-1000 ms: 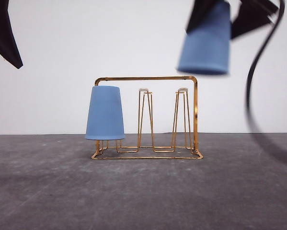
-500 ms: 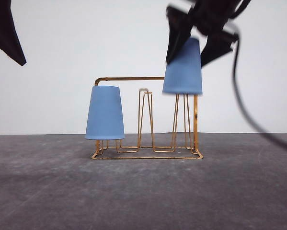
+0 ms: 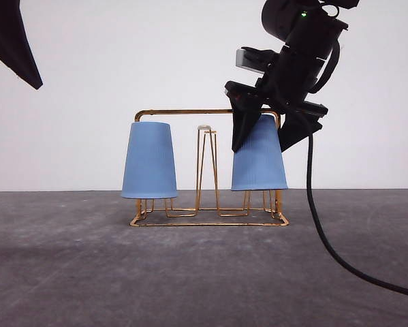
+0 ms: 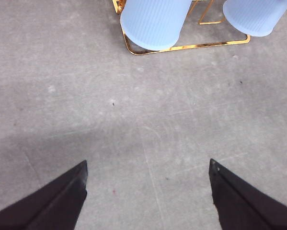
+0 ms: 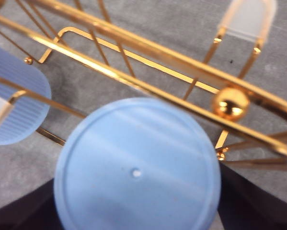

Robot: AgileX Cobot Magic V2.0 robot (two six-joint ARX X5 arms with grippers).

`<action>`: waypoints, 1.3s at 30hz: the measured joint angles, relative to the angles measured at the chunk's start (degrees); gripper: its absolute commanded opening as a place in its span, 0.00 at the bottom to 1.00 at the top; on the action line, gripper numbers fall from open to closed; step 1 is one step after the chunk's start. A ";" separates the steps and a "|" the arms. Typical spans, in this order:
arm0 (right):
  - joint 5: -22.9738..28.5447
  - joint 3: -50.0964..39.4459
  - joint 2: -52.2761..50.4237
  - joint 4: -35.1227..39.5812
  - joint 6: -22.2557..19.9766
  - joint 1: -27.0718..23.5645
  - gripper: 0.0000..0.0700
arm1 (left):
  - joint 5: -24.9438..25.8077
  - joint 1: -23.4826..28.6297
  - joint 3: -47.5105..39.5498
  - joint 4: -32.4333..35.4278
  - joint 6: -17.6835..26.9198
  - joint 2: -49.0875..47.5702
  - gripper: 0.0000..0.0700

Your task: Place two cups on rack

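Gold wire rack (image 3: pixel 209 168) stands on the grey bench (image 3: pixel 67 272), carrying 2 blue cups, both mouth-down with their long axes upright. The right arm reaches down from above, tilted, its black pincer (image 3: pixel 263 133) clamped on the upper part of the right cup (image 3: pixel 259 163), 1 finger on each side. That cup sits over the rack's right prong, its rim just above the base wires. From the right wrist, the cup's closed round bottom (image 5: pixel 137 167) faces the camera, with the rack's top bar (image 5: pixel 148 60) crossing just behind it. The left cup (image 3: pixel 149 161) rests over the left prong, apart from any pincer; the middle prong (image 3: pixel 206 167) stands bare between them. The left pincer (image 4: pixel 148 194) hangs spread wide over bare bench, well short of the rack, gripping nothing.
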 measured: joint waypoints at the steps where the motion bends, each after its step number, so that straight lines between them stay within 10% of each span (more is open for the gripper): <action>1: 0.04 0.00 0.00 -0.05 0.00 0.00 0.74 | 0.00 0.00 0.00 0.01 0.00 0.00 0.67; 7: -0.05 0.00 0.00 -1.29 0.02 0.02 0.90 | 0.00 0.00 0.00 -0.01 0.00 0.00 0.67; 24: 0.01 13.81 -10.46 -31.96 -1.11 0.16 0.87 | 0.00 0.00 0.00 -0.01 -0.02 0.00 0.67; 39: -0.09 -27.18 -42.24 -1.51 -1.36 0.61 0.86 | -0.02 0.01 0.00 0.04 -0.02 0.00 0.67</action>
